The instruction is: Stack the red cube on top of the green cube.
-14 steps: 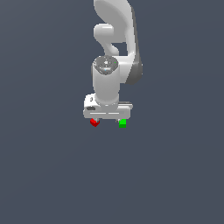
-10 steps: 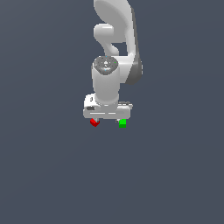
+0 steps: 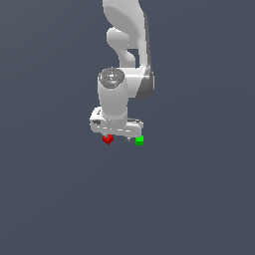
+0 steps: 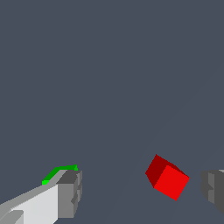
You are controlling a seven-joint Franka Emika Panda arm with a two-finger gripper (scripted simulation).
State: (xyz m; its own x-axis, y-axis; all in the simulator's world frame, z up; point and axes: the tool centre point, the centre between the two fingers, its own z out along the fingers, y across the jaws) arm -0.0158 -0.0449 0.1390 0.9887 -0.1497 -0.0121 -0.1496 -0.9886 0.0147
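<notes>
Wrist view shows the claw (image 4: 140, 192) spread wide, grasping nothing: one grey finger pad (image 4: 70, 192) sits at one side and the other pad at the far edge of the picture. The red cube (image 4: 168, 177) lies between the two fingers, closer to the second pad but apart from both, and turned at an angle to them. It rests on the plain grey counter (image 4: 109, 65). Only a thin strip of the green cube (image 4: 59, 171) peeks out from behind the first finger, outside the gap.

From the exterior view, the white arm (image 3: 124, 64) reaches straight down, and the claw (image 3: 117, 134) hangs low over the counter (image 3: 50, 189). The red cube (image 3: 107, 140) shows just under the claw toward the exterior view's left, and the green cube (image 3: 139, 141) stands near it on the exterior view's right, the two apart.
</notes>
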